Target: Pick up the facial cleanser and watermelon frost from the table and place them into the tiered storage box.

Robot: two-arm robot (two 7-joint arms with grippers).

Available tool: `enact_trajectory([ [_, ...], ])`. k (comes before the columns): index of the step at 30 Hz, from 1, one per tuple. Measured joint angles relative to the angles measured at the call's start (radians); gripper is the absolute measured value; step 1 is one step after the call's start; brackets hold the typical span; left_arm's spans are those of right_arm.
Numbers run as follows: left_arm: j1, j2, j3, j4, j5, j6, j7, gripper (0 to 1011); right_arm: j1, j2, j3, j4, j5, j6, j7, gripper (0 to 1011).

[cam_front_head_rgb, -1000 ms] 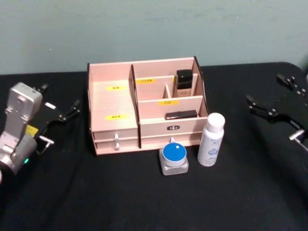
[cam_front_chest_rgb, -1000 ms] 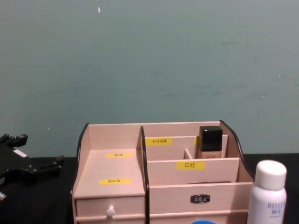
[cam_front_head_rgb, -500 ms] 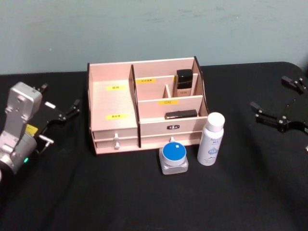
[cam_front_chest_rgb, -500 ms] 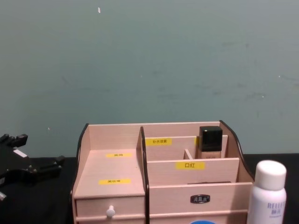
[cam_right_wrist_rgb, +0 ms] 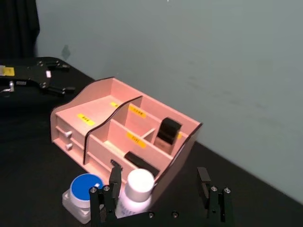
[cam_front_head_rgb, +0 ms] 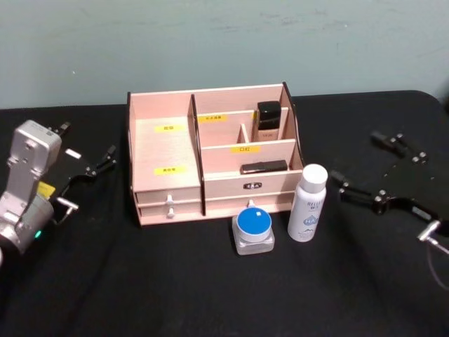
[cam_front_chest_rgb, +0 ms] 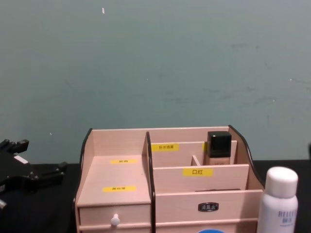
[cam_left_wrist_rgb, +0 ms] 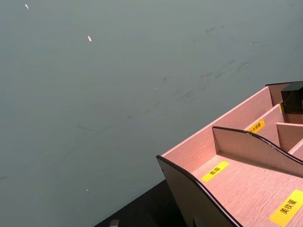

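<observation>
Right end effector [cam_front_head_rgb: 354, 156], fingers apart and empty, is right of the facial cleanser [cam_front_head_rgb: 307, 203], a white bottle upright on the bench [cam_front_head_rgb: 210, 295] just in front of the tiered storage box [cam_front_head_rgb: 224, 184]. The blue-lidded watermelon frost [cam_front_head_rgb: 253, 230] sits just left of it, and the left end effector [cam_front_head_rgb: 90, 140] is parked at far left, fingers apart. Step judged: approach the bottle, so come in level from the right, straddle the body below the cap and close squarely, lest it tip onto the jar

the chest view's bottom edge cuts off the white bottle [cam_front_chest_rgb: 278, 204] and most of the blue-lidded jar [cam_front_chest_rgb: 210, 231].
</observation>
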Motion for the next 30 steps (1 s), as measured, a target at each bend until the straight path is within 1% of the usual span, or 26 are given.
enact_trajectory([
  [1,0.000,0.000,0.000,0.000,0.000,0.000,0.000,1010,0.015,-0.012,-0.016,0.016,-0.002,0.005,0.011,1002],
  [2,0.000,0.000,0.000,0.000,0.000,0.000,0.000,1010,0.015,-0.012,-0.016,0.016,-0.002,0.005,0.011,1002],
  [5,0.000,0.000,0.000,0.000,0.000,0.000,0.000,1009,0.047,-0.038,-0.047,0.051,-0.010,0.016,0.035,1000],
  [8,0.000,0.000,0.000,0.000,0.000,0.000,0.000,1010,0.073,-0.061,-0.070,0.081,-0.020,0.025,0.053,1000],
  [11,0.000,0.000,0.000,0.000,0.000,0.000,0.000,1010,0.087,-0.075,-0.083,0.097,-0.026,0.030,0.065,1000],
  [12,0.000,0.000,0.000,0.000,0.000,0.000,0.000,1010,0.095,-0.085,-0.090,0.110,-0.029,0.031,0.073,1000],
  [16,0.000,0.000,0.000,0.000,0.000,0.000,0.000,1009,0.114,-0.109,-0.104,0.140,-0.040,0.036,0.095,1000],
  [20,0.000,0.000,0.000,0.000,0.000,0.000,0.000,1010,0.125,-0.125,-0.111,0.163,-0.047,0.039,0.107,1000],
  [23,0.000,0.000,0.000,0.000,0.000,0.000,0.000,1010,0.136,-0.145,-0.117,0.188,-0.057,0.044,0.119,1000],
  [30,0.000,0.000,0.000,0.000,0.000,0.000,0.000,1010,0.148,-0.174,-0.117,0.227,-0.077,0.047,0.132,1002],
])
